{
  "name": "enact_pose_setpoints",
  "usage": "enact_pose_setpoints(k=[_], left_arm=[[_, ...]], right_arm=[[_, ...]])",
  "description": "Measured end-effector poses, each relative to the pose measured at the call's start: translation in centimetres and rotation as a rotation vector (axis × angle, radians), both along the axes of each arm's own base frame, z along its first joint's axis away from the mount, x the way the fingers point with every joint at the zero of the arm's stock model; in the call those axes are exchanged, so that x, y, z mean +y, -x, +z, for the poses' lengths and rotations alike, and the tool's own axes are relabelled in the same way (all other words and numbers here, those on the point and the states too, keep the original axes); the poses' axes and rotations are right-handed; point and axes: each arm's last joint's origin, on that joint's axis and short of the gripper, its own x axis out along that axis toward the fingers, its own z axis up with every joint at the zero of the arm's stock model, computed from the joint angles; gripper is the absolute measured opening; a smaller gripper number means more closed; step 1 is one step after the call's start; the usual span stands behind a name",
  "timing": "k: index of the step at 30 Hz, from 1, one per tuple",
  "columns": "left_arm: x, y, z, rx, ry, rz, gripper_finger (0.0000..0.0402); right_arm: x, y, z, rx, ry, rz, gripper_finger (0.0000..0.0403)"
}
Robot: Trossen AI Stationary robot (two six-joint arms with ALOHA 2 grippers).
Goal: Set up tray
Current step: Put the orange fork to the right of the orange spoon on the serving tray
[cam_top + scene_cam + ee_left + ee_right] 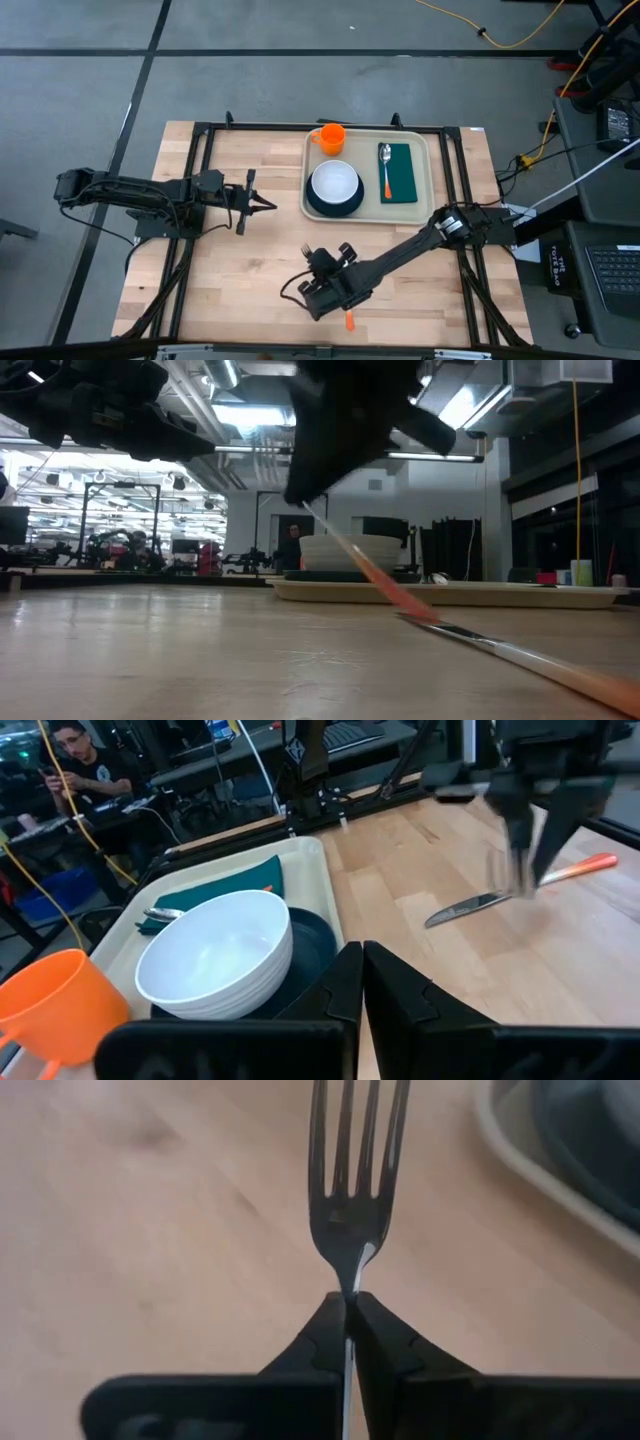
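The beige tray (371, 207) lies at the table's far middle. On it are an orange cup (331, 136), a white bowl (335, 181) on a dark plate, and a green napkin (403, 172) with a spoon (385, 160). Near the front middle, my right gripper (312, 262) is shut on a fork (357, 1190) with an orange handle (395, 588). An orange-handled knife (480, 906) lies flat on the wood under that arm. My left gripper (268, 206) hangs shut with nothing in it, left of the tray. My right gripper pinches the fork's thin neck (347, 1280), just behind the tines, between its two fingertips. The fingers slant down toward the table's far left. The tines stand out past the fingertips, and the handle slants down below the gripper toward the knife. I cannot tell whether its end touches.
Black frame rails (200, 200) run along both sides of the table. Bare wood (250, 290) lies left of the right gripper. A person (75, 765) sits beyond the table, behind the tray.
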Motion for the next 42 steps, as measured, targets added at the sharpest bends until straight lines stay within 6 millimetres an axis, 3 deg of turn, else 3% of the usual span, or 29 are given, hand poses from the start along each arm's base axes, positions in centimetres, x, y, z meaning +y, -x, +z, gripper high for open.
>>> enact_pose_setpoints(k=[2,7,10,21,35,42], left_arm=[[0.0,0.0,0.0,0.000,0.001,0.000,0.0008],[0.0,0.0,0.0,0.000,0.000,0.000,0.0004],[0.0,0.0,0.0,0.000,0.001,0.000,0.0004],[0.0,0.0,0.1,-0.015,0.001,0.000,0.0002],[0.0,-0.1,0.2,-0.024,-0.004,0.006,0.0003],[0.1,-0.1,0.6,-0.060,-0.013,0.038,0.0007]], right_arm=[[0.1,0.5,-0.3,-0.021,0.022,-0.006,0.0012],[0.3,2.7,1.9,-0.150,0.066,-0.011,0.0012],[-0.2,4.0,2.1,-0.179,0.059,-0.002,0.0012],[-4.0,8.9,2.3,-0.237,0.167,0.092,0.0012],[-9.4,16.7,1.2,-0.372,0.242,0.209,0.0012],[-10.8,18.9,1.7,-0.383,0.297,0.230,0.0011]])
